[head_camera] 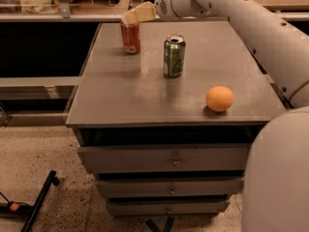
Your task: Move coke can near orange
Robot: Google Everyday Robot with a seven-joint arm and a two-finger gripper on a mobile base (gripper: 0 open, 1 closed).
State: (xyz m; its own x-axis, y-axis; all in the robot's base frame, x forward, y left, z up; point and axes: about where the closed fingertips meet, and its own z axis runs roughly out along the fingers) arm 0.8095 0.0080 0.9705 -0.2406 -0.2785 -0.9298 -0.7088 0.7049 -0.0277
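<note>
Camera view: the red cylindrical coke can (130,38) stands upright just under the tan gripper (137,13), whose grip I cannot tell, well apart from the smooth round orange (219,98).

Claw (127,18) just above coke can (131,38)

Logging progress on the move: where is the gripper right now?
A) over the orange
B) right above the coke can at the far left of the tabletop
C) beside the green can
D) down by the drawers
B: the gripper is right above the coke can, away from the green can and the orange.
</note>
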